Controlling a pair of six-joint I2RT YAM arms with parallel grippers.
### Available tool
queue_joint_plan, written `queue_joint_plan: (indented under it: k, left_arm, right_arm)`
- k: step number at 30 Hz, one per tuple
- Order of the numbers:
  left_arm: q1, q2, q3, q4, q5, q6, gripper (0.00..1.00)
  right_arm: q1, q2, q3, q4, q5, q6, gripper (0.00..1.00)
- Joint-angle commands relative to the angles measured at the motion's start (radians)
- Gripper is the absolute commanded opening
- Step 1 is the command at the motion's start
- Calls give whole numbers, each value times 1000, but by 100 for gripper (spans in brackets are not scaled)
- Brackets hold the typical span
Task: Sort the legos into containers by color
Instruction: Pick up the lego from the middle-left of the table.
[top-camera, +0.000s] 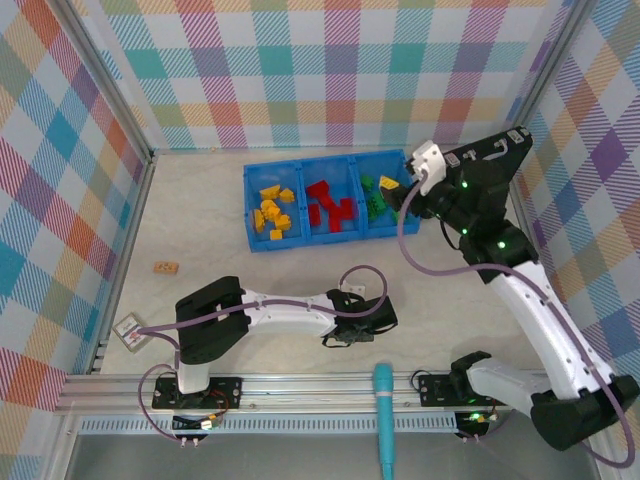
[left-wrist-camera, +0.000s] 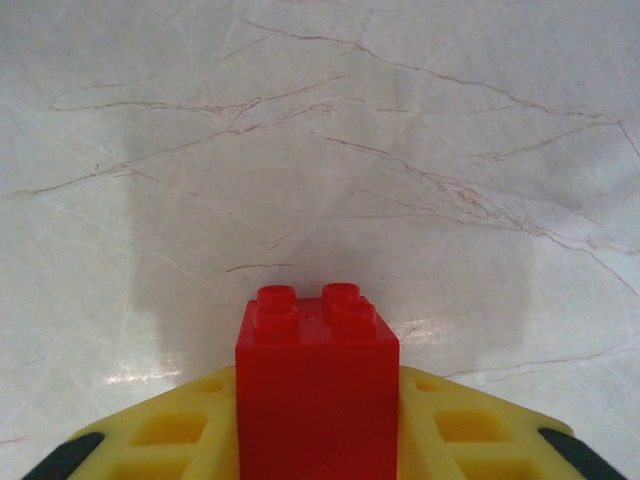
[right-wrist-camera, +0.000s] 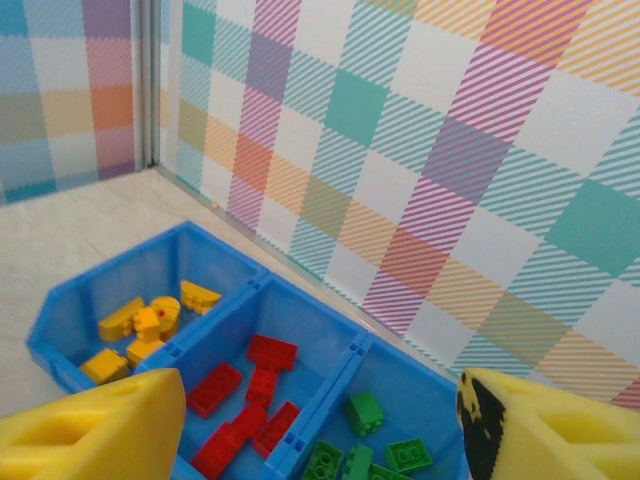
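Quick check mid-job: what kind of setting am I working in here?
Probably an enclosed robot test cell: pastel plaid panel walls box in a pale marble-look tabletop, an aluminium frame rail runs along its near edge, and a blue plastic three-compartment bin holds small plastic toy bricks.

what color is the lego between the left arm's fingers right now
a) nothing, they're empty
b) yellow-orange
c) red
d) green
c: in the left wrist view, a red brick with four studs on top is clamped between the yellow left fingers.
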Motion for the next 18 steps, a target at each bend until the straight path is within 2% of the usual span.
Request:
queue_joint_plan:
  k: [1, 6, 10, 14, 18]
  left_arm:
    - [15, 9, -36, -54, 16, 33, 28]
    - [45, -3, -9, -81, 22, 116, 23]
    - [91, -62, 95, -172, -70, 253, 22]
    - [175, -104, 204, -194, -132, 397, 22]
    - [271, -131, 271, -148, -153, 515, 21]
  right_arm:
    - [5, -63, -40, -32, -32, 141, 70]
    - [5, -172, -189, -56, -15, 280, 70]
    - [5, -248, -286, -140, 31, 287, 70]
    - [5, -298, -329, -222, 80, 298, 70]
    - [5, -343, -370, -298, 128, 315, 72]
